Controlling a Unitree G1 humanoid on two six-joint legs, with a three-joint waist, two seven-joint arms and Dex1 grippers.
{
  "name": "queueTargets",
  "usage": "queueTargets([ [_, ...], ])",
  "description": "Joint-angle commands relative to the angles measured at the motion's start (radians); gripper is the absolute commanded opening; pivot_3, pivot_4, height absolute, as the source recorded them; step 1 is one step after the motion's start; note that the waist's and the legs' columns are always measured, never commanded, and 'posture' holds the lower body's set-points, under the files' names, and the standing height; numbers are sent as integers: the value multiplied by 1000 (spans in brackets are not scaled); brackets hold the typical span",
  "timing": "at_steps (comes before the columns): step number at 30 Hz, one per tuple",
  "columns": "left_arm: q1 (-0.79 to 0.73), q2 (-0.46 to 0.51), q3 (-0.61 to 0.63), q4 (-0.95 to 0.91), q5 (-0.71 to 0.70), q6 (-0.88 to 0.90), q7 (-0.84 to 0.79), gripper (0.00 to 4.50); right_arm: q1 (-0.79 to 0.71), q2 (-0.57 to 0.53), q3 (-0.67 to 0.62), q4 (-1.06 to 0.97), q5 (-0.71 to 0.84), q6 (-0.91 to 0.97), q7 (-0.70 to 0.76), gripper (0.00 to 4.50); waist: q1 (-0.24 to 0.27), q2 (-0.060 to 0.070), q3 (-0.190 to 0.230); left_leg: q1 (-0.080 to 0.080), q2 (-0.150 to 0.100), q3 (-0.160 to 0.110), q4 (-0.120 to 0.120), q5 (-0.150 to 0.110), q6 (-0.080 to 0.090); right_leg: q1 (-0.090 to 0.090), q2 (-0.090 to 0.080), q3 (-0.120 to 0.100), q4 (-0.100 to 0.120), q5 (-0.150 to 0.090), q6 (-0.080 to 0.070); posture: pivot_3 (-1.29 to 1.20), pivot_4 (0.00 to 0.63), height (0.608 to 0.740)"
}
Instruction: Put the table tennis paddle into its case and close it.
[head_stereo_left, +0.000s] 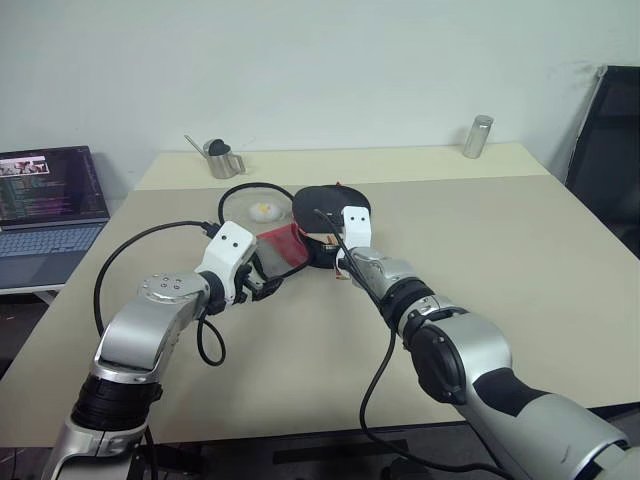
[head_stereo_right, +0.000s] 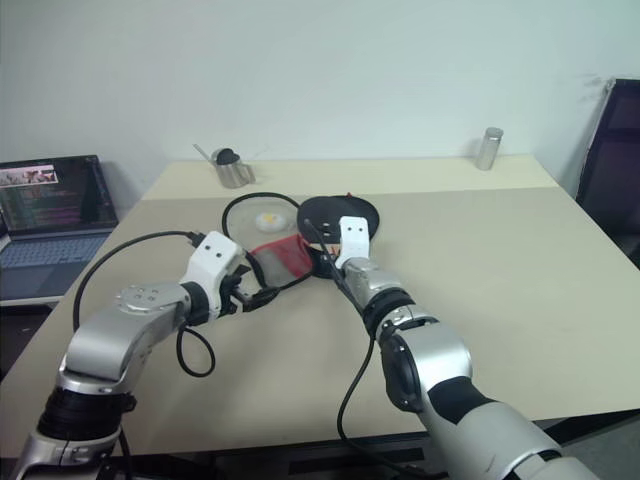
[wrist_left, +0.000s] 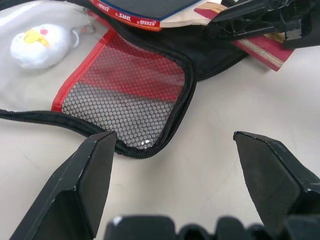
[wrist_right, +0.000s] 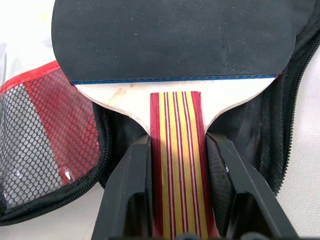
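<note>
While the right end effector clamps the striped wooden handle of the table tennis paddle, the paddle's black face lies over the unzipped case near the middle of the surface. Just beside the case's red mesh flap, the left end effector has its fingers spread wide, holding nothing. A white-yellow plush charm rests on the case's open half.
</note>
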Motion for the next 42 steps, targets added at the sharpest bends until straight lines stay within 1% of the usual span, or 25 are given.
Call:
queueTargets([
  [1,-6,11,24,-44,1,-1,14,4106,-14,11,7,-25,-8,-17,30,1434,0,0,0,0,0,0,0,0,0,0,0,0,0,0,0,0,150,740],
  [2,-6,9,22,-44,1,-1,16,4106,-13,12,9,-25,-10,-15,36,1809,0,0,0,0,0,0,0,0,0,0,0,0,0,0,0,0,150,740],
  [3,-7,8,21,-44,1,0,18,4106,-12,12,9,-25,-12,-15,35,1973,0,0,0,0,0,0,0,0,0,0,0,0,0,0,0,0,150,740],
  [4,-7,8,20,-45,0,0,19,4106,-12,13,9,-25,-13,-16,35,2244,0,0,0,0,0,0,0,0,0,0,0,0,0,0,0,0,150,740],
  [10,-14,7,14,-36,-3,-4,22,4106,-13,12,7,-29,-22,-17,36,4328,0,0,0,0,0,0,0,0,0,0,0,0,0,0,0,0,150,740],
  [11,-16,6,12,-33,-3,-7,22,4106,-14,11,7,-30,-23,-17,38,4486,0,0,0,0,0,0,0,0,0,0,0,0,0,0,0,0,150,740],
  [16,-30,2,-1,-10,2,-20,20,4106,-37,-15,1,-52,-19,-11,52,4486,0,0,0,0,0,0,0,0,0,0,0,0,0,0,0,0,150,740],
  [21,-32,3,-5,2,2,-32,10,4106,-51,-76,-19,-100,4,29,69,4486,1,0,0,0,0,0,0,0,0,0,0,0,0,0,0,0,150,740],
  [26,-55,-2,-30,35,6,-57,-2,4106,-32,-129,-21,-111,14,35,44,4486,0,0,0,1,0,0,0,0,0,0,0,0,0,0,0,0,150,740],
  [33,-89,-1,-51,67,11,-78,-18,4106,18,-125,-19,-77,15,47,-8,4486,-2,0,0,1,0,1,0,0,0,0,0,1,0,0,0,0,150,740],
  [38,-86,8,-55,71,18,-84,-25,4106,39,-111,-4,-67,7,69,19,4486,-2,0,0,1,1,1,0,0,0,0,0,1,0,0,0,0,150,740],
  [42,-84,6,-54,61,21,-76,-26,4106,53,-98,6,-61,-3,80,13,4486,-2,0,0,1,0,1,0,0,0,0,0,1,0,0,0,0,150,740],
])
